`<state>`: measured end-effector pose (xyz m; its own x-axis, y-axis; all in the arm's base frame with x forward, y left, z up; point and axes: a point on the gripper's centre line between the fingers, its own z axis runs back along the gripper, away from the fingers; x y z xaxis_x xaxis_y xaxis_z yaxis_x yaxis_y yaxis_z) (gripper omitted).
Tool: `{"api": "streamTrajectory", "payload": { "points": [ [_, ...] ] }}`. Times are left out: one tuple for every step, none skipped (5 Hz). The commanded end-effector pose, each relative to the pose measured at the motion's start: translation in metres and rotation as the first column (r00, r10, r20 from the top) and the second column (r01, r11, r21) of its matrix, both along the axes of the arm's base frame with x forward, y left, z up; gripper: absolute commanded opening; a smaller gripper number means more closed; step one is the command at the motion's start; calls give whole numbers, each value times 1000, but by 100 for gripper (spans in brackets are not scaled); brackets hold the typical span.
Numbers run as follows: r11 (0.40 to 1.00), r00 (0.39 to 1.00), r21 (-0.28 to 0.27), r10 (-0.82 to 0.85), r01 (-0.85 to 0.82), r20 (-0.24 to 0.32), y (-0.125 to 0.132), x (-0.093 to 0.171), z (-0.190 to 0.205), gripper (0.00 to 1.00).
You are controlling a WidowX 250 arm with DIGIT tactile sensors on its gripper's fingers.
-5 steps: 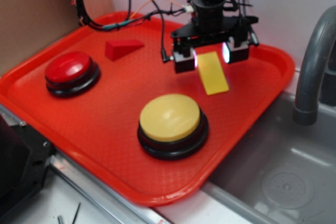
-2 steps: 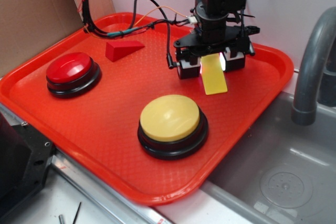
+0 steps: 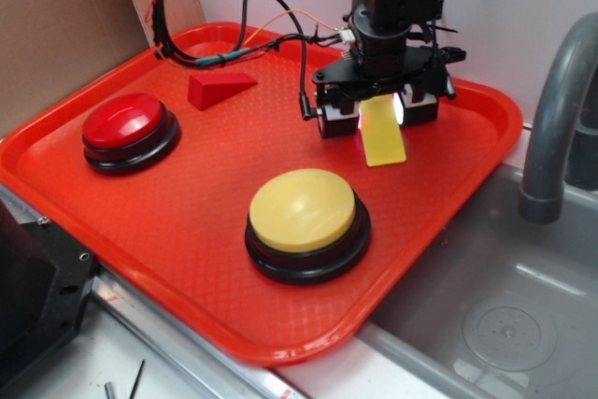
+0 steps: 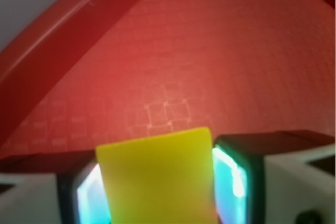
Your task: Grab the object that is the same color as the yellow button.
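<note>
The object, a small bright yellow wedge block (image 3: 384,143) (image 4: 157,177), lies on the red tray (image 3: 187,203) at the back right, its sloped face up. My gripper (image 3: 377,119) (image 4: 160,195) is down over it, both glowing pads (image 4: 229,178) pressed against its sides, so it is shut on the wedge. The wedge's lower end sticks out toward the front. The yellow button (image 3: 302,209), a large pale dome on a black base, stands in front of the wedge, apart from it.
A red dome button (image 3: 121,122) sits at the tray's left and a red wedge block (image 3: 217,89) behind it. Cables (image 3: 252,39) trail over the tray's back rim. A sink (image 3: 505,315) and grey faucet (image 3: 553,109) lie to the right, cardboard (image 3: 56,25) to the left.
The jaws have come down and narrowed from a wide straddle onto the yellow wedge's sides. The wedge has stayed where it was on the tray.
</note>
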<state>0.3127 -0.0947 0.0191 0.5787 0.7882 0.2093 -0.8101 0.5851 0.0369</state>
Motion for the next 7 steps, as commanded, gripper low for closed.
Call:
{"api": "streamTrajectory", "payload": {
  "points": [
    [953, 974, -200, -224, 226, 34, 35, -13, 90, 0],
    [913, 936, -262, -343, 312, -79, 51, -18, 110, 0],
    [874, 891, -211, -454, 437, -34, 64, -31, 132, 0],
    [805, 831, -213, -551, 554, 80, 74, -49, 150, 0],
    [784, 808, -197, -569, 589, 151, 81, -65, 160, 0],
    [774, 804, -217, -579, 595, 139, 86, -77, 162, 0],
    [799, 821, -188, -558, 571, 123, 84, -75, 160, 0]
  ]
}}
